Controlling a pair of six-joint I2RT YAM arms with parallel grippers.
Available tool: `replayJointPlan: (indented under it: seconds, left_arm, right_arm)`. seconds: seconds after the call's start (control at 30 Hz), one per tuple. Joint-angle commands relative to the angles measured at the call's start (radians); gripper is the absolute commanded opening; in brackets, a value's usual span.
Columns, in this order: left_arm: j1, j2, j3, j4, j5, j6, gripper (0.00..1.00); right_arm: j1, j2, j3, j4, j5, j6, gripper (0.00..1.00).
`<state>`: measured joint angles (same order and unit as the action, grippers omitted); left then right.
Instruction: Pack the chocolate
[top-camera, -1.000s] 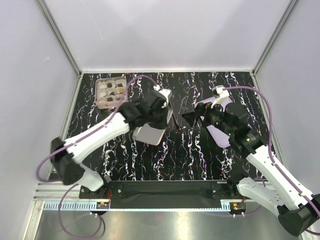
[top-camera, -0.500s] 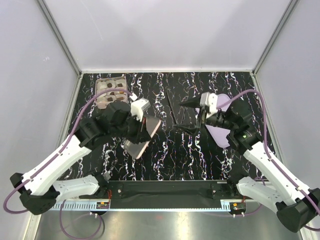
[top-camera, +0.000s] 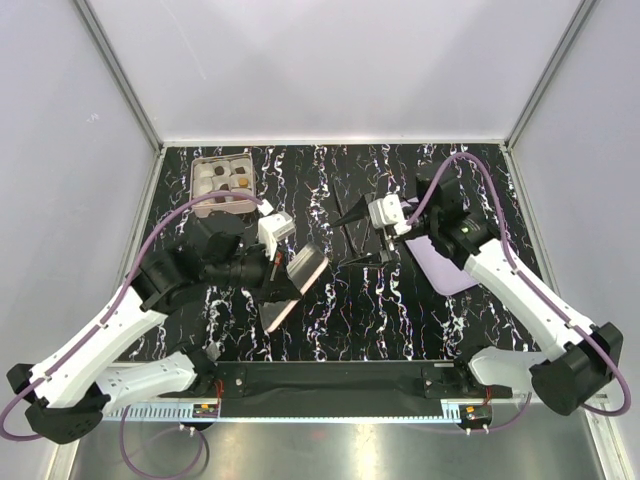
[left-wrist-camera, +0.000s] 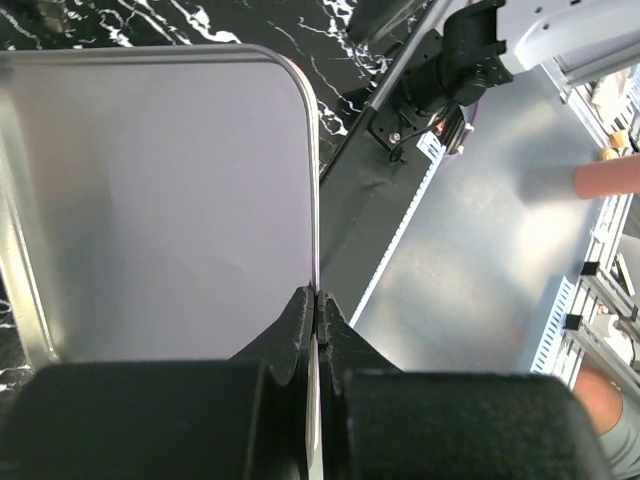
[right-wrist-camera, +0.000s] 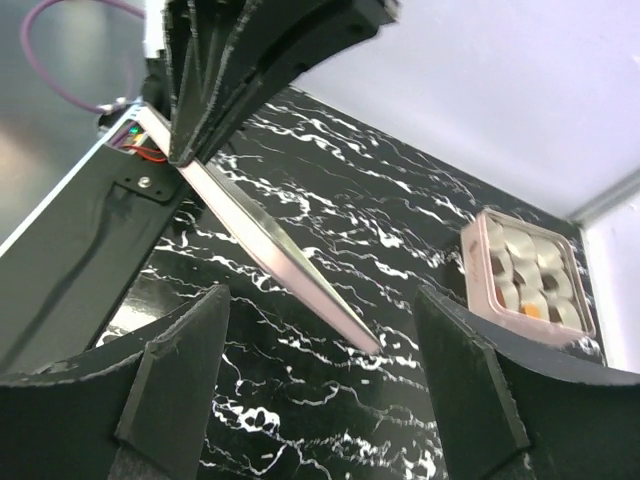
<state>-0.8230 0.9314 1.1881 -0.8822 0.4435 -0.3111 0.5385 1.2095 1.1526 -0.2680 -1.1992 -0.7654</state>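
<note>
Desk (top-camera: 400, 310) layout, viewed from above.
Chocolate (top-camera: 218, 171) is seated in a tray (top-camera: 225, 207) at the far left corner; a lid (top-camera: 295, 285) is tilted mid-desk.

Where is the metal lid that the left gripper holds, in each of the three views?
Top external: the metal lid hangs tilted, left of centre.
Left wrist: the lid fills the upper left, pinched at its edge.
Right wrist: the lid runs edge-on, slanting across the middle.
Shared landmark: the black marbled table, seen in all three.
</note>
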Motion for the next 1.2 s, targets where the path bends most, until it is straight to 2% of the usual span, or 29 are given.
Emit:
replayJointPlan:
  seconds: [0.0,0.23,0.47,0.67,0.9,1.0,1.03,1.1,1.13,1.17]
  left_arm:
    - [0.002,0.001,0.015,0.065,0.063,0.043,0.0]
    - [0.002,0.041,0.042,0.072,0.09,0.056,0.0]
    - [0.019,0.052,0.044,0.091,0.096,0.089,0.0]
    - [0.027,0.084,0.065,0.075,0.129,0.119,0.0]
    - [0.038,0.083,0.067,0.086,0.158,0.122,0.0]
    - [0.051,0.083,0.065,0.072,0.144,0.129,0.0]
    - [0.056,0.083,0.065,0.068,0.138,0.129,0.0]
    - [0.071,0.081,0.065,0.055,0.094,0.119,0.0]
    - [0.077,0.08,0.064,0.054,0.071,0.097,0.0]
    - [0.096,0.078,0.065,0.052,0.049,0.084,0.0]
  right_arm:
    - [0.05,0.038,0.078,-0.132,-0.059,-0.153,0.81]
    - [0.138,0.096,0.095,-0.215,-0.036,-0.239,0.8]
    - [0.176,0.119,0.096,-0.287,0.038,-0.291,0.74]
    - [0.181,0.128,0.096,-0.284,0.072,-0.272,0.71]
    - [0.209,0.166,0.128,-0.306,0.141,-0.236,0.61]
    - [0.21,0.188,0.145,-0.316,0.142,-0.207,0.4]
    - [0.21,0.19,0.144,-0.316,0.141,-0.2,0.29]
    - [0.21,0.183,0.136,-0.294,0.135,-0.175,0.2]
    - [0.209,0.177,0.116,-0.272,0.133,-0.155,0.1]
    - [0.209,0.17,0.105,-0.219,0.133,-0.134,0.06]
